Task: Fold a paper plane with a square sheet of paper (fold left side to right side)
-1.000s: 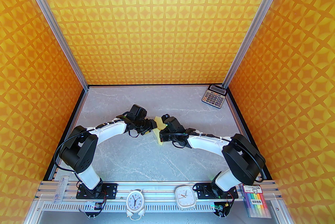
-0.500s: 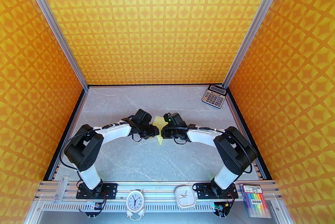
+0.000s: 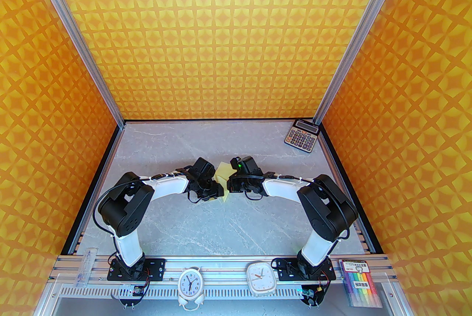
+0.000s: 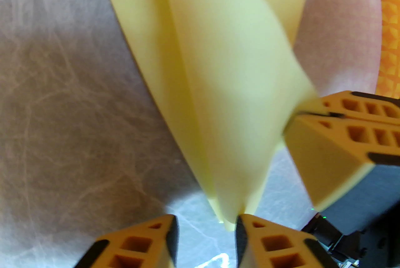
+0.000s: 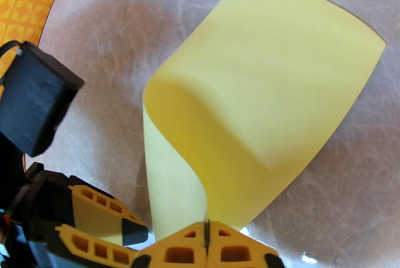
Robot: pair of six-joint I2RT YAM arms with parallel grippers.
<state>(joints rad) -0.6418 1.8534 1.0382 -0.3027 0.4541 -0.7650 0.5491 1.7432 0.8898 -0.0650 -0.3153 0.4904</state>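
Square sheet of paper [image 5: 265, 73], unmarked, curled, pinched by right gripper [image 5: 206, 230]

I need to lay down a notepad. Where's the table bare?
Bare: the near table between left arm and right arm; the far-left corner, opposite the calculator. Crowded: mid-table, where left gripper and right gripper meet at the sheet.
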